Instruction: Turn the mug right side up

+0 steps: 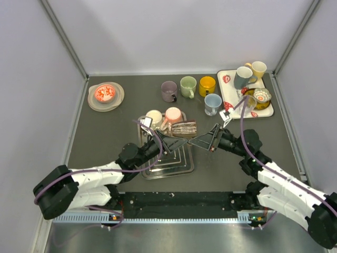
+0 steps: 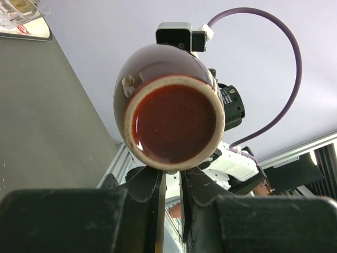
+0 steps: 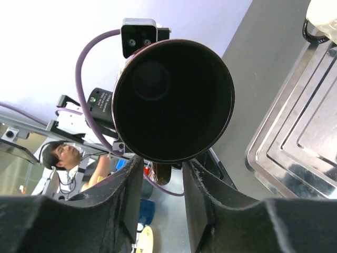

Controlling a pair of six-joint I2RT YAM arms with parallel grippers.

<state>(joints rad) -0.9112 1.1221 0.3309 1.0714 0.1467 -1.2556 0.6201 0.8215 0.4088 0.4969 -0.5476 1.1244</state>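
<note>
A dark brown mug [image 1: 184, 128] lies on its side in the air over the metal tray [image 1: 179, 164], between my two grippers. In the left wrist view its reddish glazed base [image 2: 175, 123] faces the camera. My left gripper [image 2: 172, 176] [image 1: 178, 141] is shut on the mug's handle just under the base. In the right wrist view the mug's dark mouth [image 3: 174, 100] faces the camera and the handle [image 3: 163, 173] hangs below it. My right gripper [image 3: 160, 168] [image 1: 198, 141] stands open, its fingers either side of the handle and apart from it.
A cream mug [image 1: 154, 117] and a pink mug [image 1: 173, 114] sit upside down at the tray's far end. Purple [image 1: 169, 90], green [image 1: 188, 86], yellow [image 1: 207, 85] and blue [image 1: 212, 103] mugs stand behind. A white tray [image 1: 227, 95] holds more mugs at the back right; a plate with a red bowl [image 1: 105, 94] is at the back left.
</note>
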